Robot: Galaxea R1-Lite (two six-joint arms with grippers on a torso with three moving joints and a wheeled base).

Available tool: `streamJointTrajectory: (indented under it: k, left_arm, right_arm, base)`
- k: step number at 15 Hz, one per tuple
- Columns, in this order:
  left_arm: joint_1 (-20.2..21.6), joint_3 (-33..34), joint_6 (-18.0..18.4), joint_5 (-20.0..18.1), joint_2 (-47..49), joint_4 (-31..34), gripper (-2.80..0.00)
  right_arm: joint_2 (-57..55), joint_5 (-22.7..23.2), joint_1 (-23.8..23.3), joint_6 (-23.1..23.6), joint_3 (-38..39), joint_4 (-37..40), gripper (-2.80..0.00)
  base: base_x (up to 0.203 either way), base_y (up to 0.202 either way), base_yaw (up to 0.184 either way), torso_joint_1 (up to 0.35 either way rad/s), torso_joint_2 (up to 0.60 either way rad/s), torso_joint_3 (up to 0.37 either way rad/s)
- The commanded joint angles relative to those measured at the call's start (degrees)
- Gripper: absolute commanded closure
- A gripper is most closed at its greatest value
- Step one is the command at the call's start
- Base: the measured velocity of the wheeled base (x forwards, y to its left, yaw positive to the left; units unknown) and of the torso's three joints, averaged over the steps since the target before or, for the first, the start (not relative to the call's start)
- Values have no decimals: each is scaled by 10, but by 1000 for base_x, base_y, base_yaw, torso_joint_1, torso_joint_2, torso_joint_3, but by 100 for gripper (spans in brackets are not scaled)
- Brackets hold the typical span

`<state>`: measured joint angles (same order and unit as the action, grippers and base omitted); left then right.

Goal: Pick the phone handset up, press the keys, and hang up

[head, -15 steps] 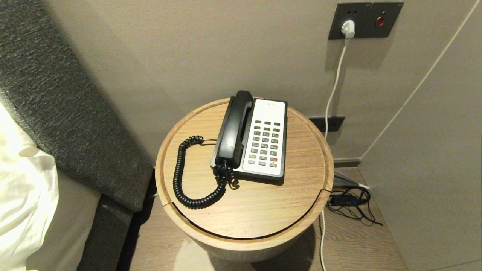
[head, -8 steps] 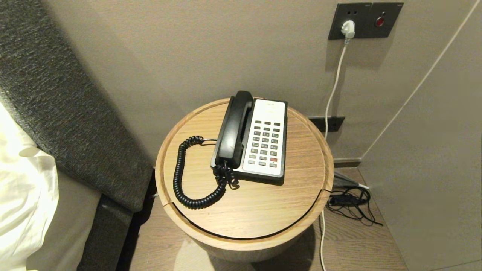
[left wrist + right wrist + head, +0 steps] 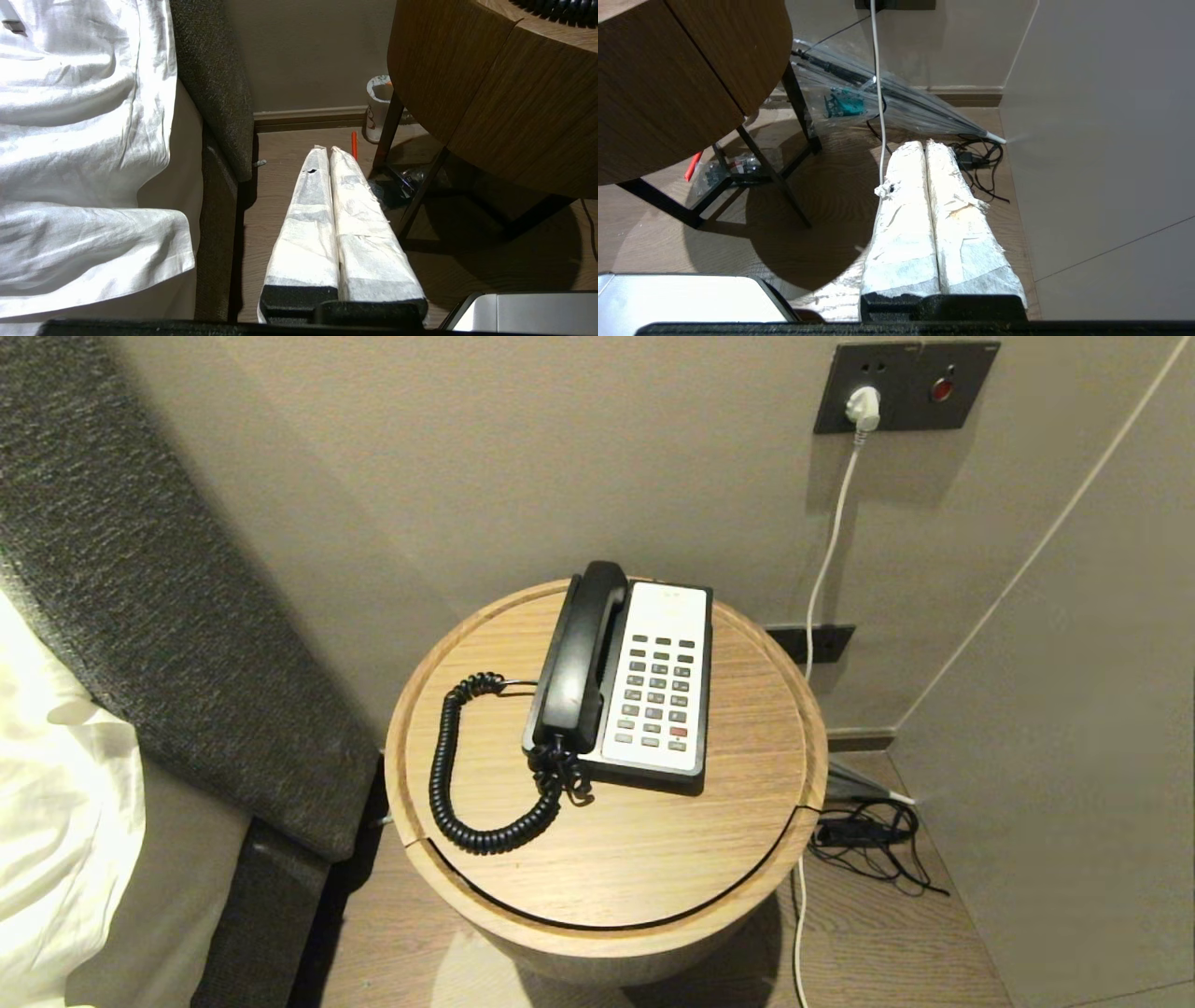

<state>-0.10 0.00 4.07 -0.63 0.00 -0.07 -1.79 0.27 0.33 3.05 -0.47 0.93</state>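
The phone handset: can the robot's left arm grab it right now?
Probably yes. The phone handset lies uncovered on its base, nothing over it. But the left gripper hangs low beside the table, jaws shut.

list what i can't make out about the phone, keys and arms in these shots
- Head view: key labels on the keys are too small to read.
- Head view: the cradle under the phone handset is covered by it.
- Head view: neither arm shows; both hang below the table.
- Wrist views: left gripper and right gripper face the floor; the tabletop is cut off.
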Motion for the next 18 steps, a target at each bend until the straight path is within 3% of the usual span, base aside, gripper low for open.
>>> streamJointTrajectory:
  k: [1, 18]
  left_arm:
    - [0, 0, 0, 0, 1, 0, 0]
    - [0, 1, 0, 0, 1, 0, 0]
  right_arm:
    - [-1, 0, 0, 0, 3, -4, 0]
    - [-1, 0, 0, 0, 2, -5, 0]
  base:
    - [0, 0, 0, 0, 0, 0]
    - [0, 0, 0, 0, 0, 0]
